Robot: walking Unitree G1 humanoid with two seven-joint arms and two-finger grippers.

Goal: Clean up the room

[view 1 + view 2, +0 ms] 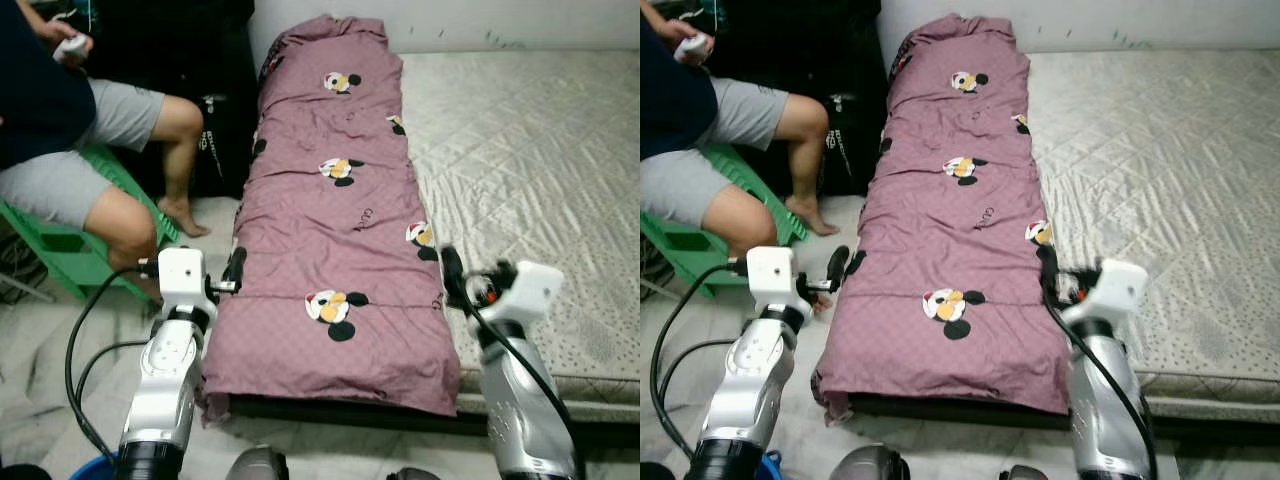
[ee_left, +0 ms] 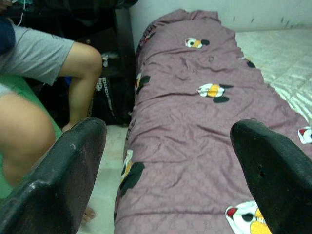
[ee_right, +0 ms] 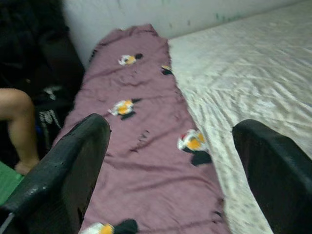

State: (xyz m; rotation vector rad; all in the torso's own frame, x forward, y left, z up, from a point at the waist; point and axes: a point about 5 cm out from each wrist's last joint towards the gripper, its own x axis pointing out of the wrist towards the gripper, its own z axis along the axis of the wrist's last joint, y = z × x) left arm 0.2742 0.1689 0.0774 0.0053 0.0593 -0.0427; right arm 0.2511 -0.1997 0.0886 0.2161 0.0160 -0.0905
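A mauve blanket (image 1: 335, 210) with cartoon mouse prints lies folded lengthwise along the left side of the mattress (image 1: 530, 170), running from the wall to the near edge. My left gripper (image 1: 235, 268) hovers open at the blanket's near left edge, over the bed's side. On the near right edge of the blanket, where it meets the bare mattress, my right gripper (image 1: 452, 270) is also open. Both wrist views look along the blanket (image 2: 195, 122) (image 3: 141, 146) between spread black fingers (image 2: 53, 180) (image 3: 63, 165), with nothing held.
A person (image 1: 90, 150) in grey shorts sits on a green plastic stool (image 1: 70, 250) at the left, one bare foot on the floor next to the bed. A black bag (image 1: 215, 140) stands against the bed's side. A blue bucket rim (image 1: 100, 468) shows at the bottom left.
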